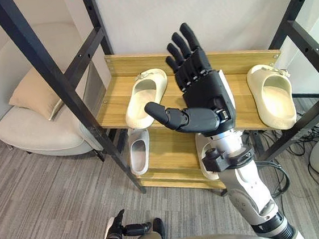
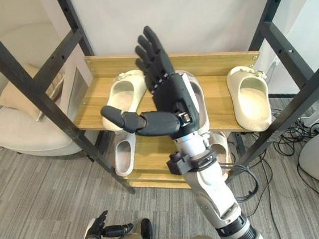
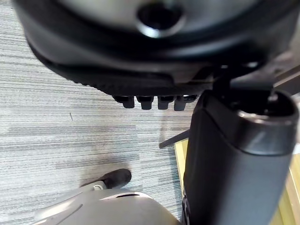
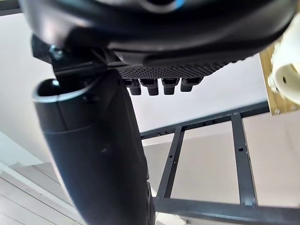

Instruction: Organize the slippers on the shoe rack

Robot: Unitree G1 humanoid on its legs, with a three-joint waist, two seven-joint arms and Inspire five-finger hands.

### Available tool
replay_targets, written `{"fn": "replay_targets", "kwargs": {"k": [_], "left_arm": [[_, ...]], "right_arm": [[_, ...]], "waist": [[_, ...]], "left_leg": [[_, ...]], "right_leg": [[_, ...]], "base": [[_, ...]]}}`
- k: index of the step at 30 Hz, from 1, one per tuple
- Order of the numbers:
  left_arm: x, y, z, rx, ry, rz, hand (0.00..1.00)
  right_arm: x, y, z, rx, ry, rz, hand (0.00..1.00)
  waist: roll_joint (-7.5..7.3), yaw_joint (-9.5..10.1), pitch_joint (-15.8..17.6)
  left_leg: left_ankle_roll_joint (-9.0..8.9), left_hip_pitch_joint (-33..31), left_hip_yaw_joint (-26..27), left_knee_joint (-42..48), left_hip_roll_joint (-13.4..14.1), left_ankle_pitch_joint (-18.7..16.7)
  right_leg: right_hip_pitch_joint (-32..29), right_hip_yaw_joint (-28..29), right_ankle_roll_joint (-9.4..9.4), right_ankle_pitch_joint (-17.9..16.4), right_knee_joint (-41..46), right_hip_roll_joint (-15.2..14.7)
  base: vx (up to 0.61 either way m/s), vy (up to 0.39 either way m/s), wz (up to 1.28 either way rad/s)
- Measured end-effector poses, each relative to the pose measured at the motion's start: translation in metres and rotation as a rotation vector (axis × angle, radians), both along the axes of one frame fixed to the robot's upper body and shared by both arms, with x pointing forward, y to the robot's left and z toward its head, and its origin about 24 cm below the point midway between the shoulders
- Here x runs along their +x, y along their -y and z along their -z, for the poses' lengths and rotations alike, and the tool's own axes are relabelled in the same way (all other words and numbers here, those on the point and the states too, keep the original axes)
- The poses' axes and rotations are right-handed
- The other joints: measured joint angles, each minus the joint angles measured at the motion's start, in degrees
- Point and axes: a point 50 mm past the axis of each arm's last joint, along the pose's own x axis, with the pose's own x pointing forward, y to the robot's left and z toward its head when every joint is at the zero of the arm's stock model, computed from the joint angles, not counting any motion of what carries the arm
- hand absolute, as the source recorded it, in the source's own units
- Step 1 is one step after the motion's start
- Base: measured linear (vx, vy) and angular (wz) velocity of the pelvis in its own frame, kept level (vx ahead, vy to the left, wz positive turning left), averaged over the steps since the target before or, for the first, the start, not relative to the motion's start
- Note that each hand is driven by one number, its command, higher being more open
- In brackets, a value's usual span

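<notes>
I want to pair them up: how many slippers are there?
6 slippers. Top shelf: one left, one behind the right hand, one right. Lower shelf: one left, two right, partly covered. More may be hidden.

the shelves are pale, smooth wood, their frame matt black metal. the slippers look smooth, matt cream plastic or foam. the armchair is soft cloth; the floor is ribbed grey carpet.

You see the right hand with straight fingers and its thumb standing out. Past them, the black shoe rack crosses a pale wall; a cream slipper lies on its wooden shelf.
</notes>
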Motion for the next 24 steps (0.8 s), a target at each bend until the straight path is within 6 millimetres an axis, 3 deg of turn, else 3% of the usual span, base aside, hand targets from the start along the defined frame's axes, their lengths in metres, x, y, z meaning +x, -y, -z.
{"fn": "replay_targets", "kwargs": {"k": [7,13,24], "left_arm": [[-0.003,0.0,-0.001,-0.01,0.009,-0.017,1.0],[-0.006,0.0,0.0,-0.03,0.007,-0.05,1.0],[-0.012,-0.002,0.0,-0.051,0.005,-0.085,1.0]], "right_arm": [[0.007,0.035,-0.005,-0.091,0.052,0.275,1.0],[0.011,0.065,-0.014,-0.29,0.136,0.51,1.0],[0.014,0.096,-0.041,-0.546,0.297,0.732,1.0]], "waist": [[0.07,-0.16,0.0],[0.1,-0.2,-0.1],[-0.44,-1.19,-0.8]], "left_leg": [[-0.01,-0.2,0.0,-0.1,0.0,0.0],[-0.01,-0.5,-0.1,-0.2,0.0,0.0],[-0.05,-1.1,-0.1,-0.1,0.0,0.1]], "right_leg": [[-0.2,0.0,0.0,0.0,-0.1,0.0],[-0.3,0.0,0.05,0.0,-0.3,0.1],[-0.9,0.1,0.11,0.2,-0.4,0.1]], "base": [[0.0,0.0,0.0],[0.0,0.0,0.0],[0.0,0.0,0.0]]}}
